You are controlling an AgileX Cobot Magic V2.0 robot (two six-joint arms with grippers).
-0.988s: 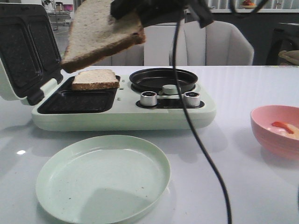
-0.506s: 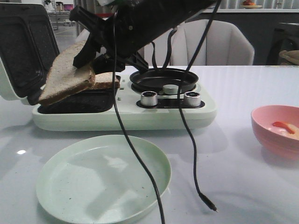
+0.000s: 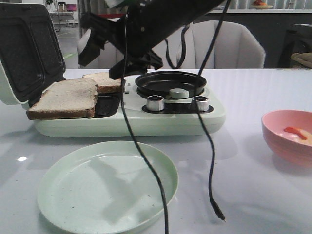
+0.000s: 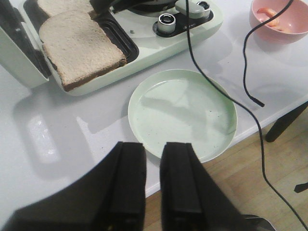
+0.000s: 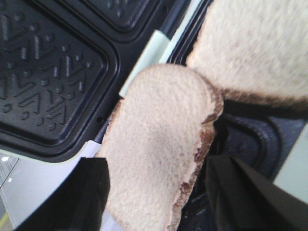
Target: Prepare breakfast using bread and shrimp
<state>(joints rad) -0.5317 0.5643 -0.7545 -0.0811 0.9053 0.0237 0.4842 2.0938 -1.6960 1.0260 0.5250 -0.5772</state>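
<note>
One bread slice (image 3: 62,99) lies flat on the front of the sandwich maker's left grill plate, and its front edge juts out over the maker's rim. The second bread slice (image 3: 105,81) lies behind it, partly overlapped. My right gripper (image 3: 107,61) hangs open just above them. In the right wrist view its fingers (image 5: 94,192) stand wide on either side of the front slice (image 5: 159,144) without touching it. The shrimp (image 3: 295,131) lies in the pink bowl (image 3: 285,146) at the right. My left gripper (image 4: 153,147) hovers over the table's near edge, jaws nearly together, holding nothing.
The pale green sandwich maker (image 3: 131,122) has its lid (image 3: 27,48) tilted open at the left, and a black pan (image 3: 170,83) and two knobs on its right half. A bare pale green plate (image 3: 107,187) sits in front. Black cables (image 3: 210,161) dangle over the table.
The right gripper brought the held bread slice down from high above onto the left grill plate. It then let go, and the slice now lies flat.
</note>
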